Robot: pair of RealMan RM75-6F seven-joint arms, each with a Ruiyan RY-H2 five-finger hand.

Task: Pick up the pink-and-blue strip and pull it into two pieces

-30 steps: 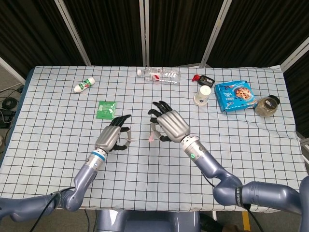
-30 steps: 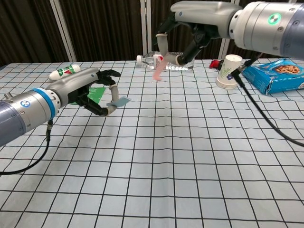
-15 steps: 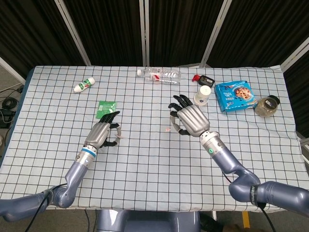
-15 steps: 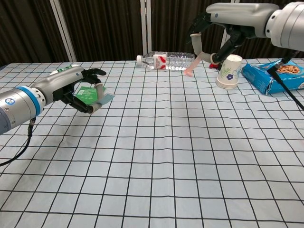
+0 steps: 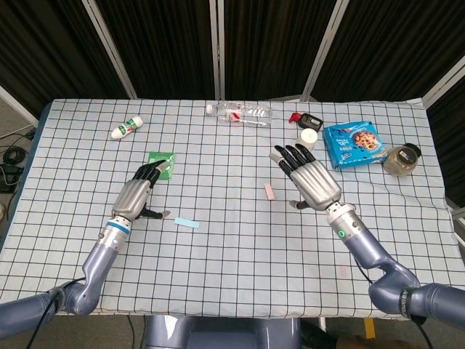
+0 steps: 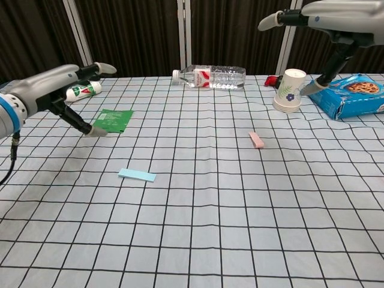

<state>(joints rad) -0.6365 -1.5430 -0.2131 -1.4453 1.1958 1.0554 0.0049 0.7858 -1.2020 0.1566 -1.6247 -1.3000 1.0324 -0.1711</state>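
Note:
The strip lies in two pieces on the checked tablecloth. The blue piece (image 5: 187, 222) (image 6: 137, 174) lies flat left of centre. The pink piece (image 5: 269, 191) (image 6: 256, 140) lies right of centre. My left hand (image 5: 138, 195) (image 6: 57, 90) hovers left of the blue piece with its fingers spread and nothing in it. My right hand (image 5: 311, 179) (image 6: 324, 18) is raised to the right of the pink piece, fingers extended and apart, holding nothing.
A green packet (image 5: 160, 163) (image 6: 114, 119) lies just beyond my left hand. A clear bottle (image 5: 238, 112) (image 6: 210, 77) lies at the back, with a paper cup (image 5: 306, 142) (image 6: 288, 90), a blue cookie box (image 5: 354, 145), a jar (image 5: 402, 160) and a small white bottle (image 5: 126, 129).
Both hands have let go: the blue piece dropped to the cloth from my left hand, the pink piece from my right. The hands have spread open and drawn further apart.

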